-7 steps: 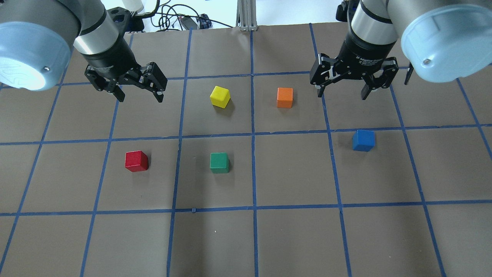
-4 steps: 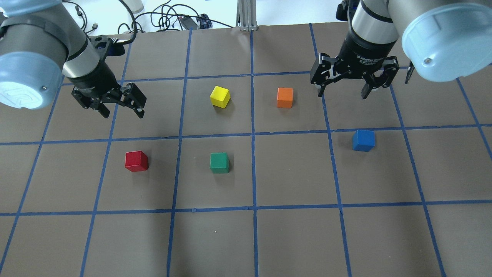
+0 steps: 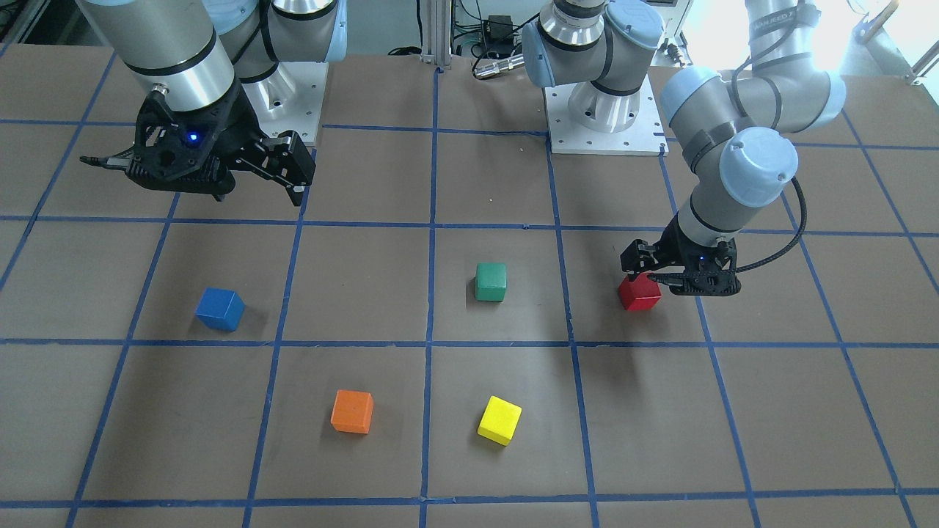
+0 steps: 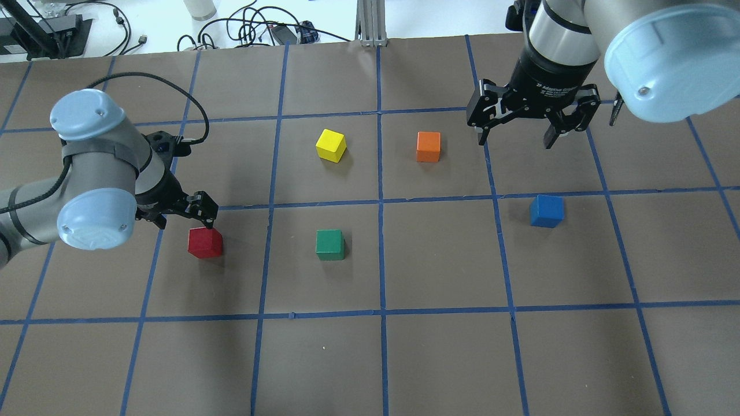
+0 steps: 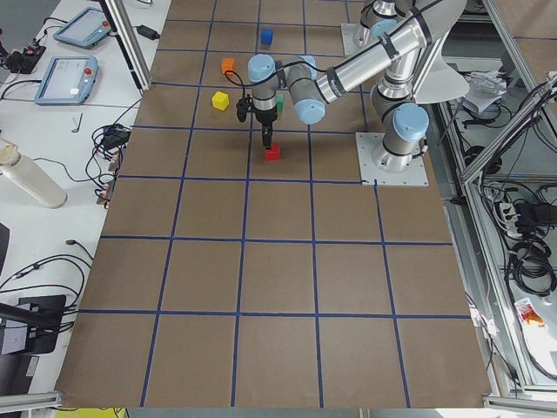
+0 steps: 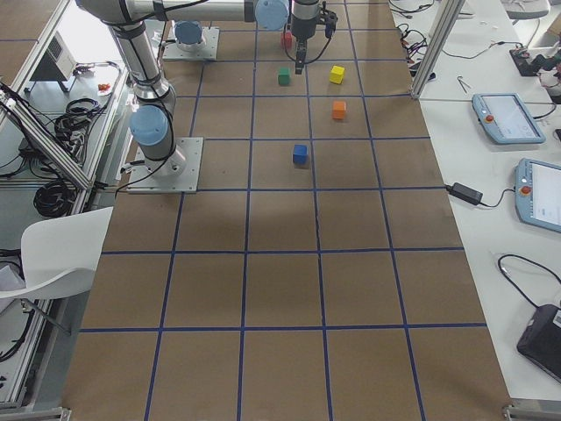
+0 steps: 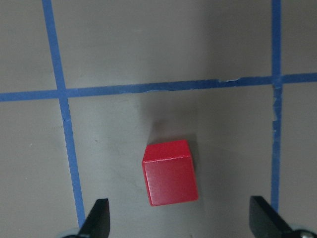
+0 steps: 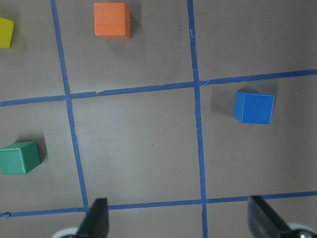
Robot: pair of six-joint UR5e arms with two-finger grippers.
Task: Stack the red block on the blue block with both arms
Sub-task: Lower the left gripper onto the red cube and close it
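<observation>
Bare table [image 4: 439,346] is showing on both sides of the red block [image 4: 205,242]. The left gripper [image 4: 185,219] is hovering just over it, jaws spread with room to spare. The green block [image 4: 330,244] is sitting right in the low line toward the blue block [image 4: 546,210]. Blue is standing alone, open all round, and the right gripper [image 4: 515,141] is hanging high, off to one side.

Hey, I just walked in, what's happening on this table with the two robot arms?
The left tool is open and low, right next to the red block, which sits on the table and is not gripped. The right tool hangs open higher up, apart from the blue block. Nothing is stacked yet.
</observation>
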